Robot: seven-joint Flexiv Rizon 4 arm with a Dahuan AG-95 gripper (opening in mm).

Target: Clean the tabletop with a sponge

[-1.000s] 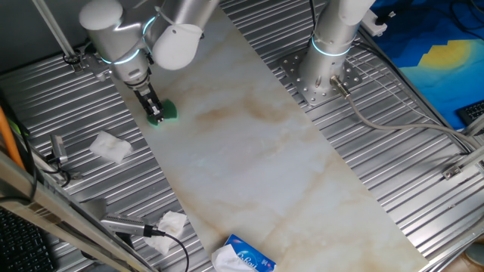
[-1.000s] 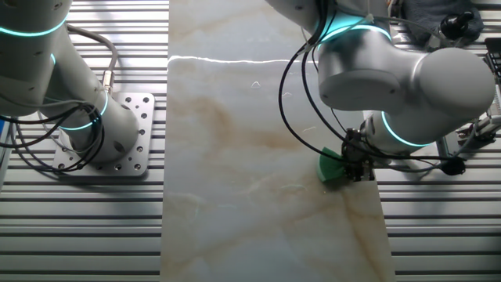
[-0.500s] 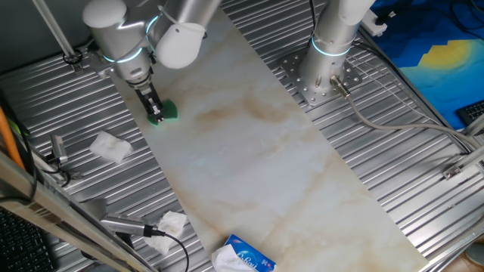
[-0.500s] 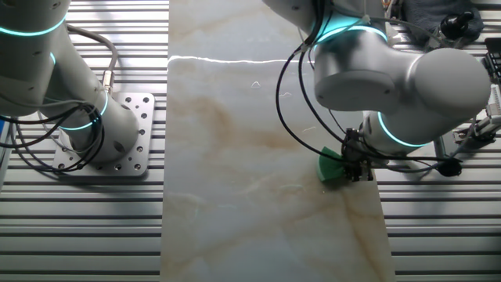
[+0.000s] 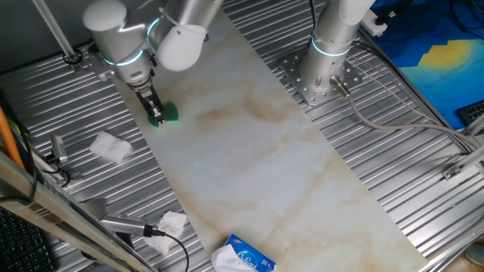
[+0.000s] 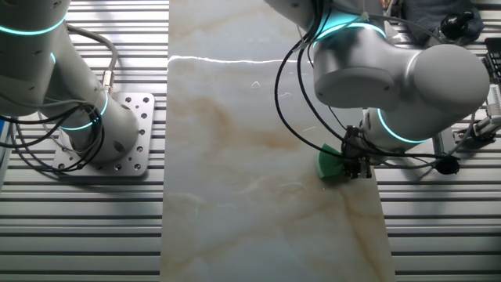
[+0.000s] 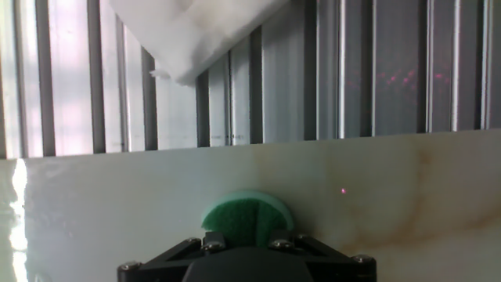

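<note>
Gripper (image 5: 157, 115) clamped on sponge (image 5: 168, 112), pressing it flat against tabletop (image 5: 257, 151) near the slab's edge, so wiping can reach the marble surface.

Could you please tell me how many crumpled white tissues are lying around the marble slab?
2, both on the ribbed grey metal surface: one crumpled white tissue lies just below the gripper holding the green sponge; the other sits near the blue-and-white tissue pack. More could be hidden.

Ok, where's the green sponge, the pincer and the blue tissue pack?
sponge (image 5: 169, 112), one fixed view, its green top.
pincer (image 5: 156, 115), one fixed view, between its fingertips.
tissue pack (image 5: 246, 258), one fixed view, its blue wrapper.
</note>
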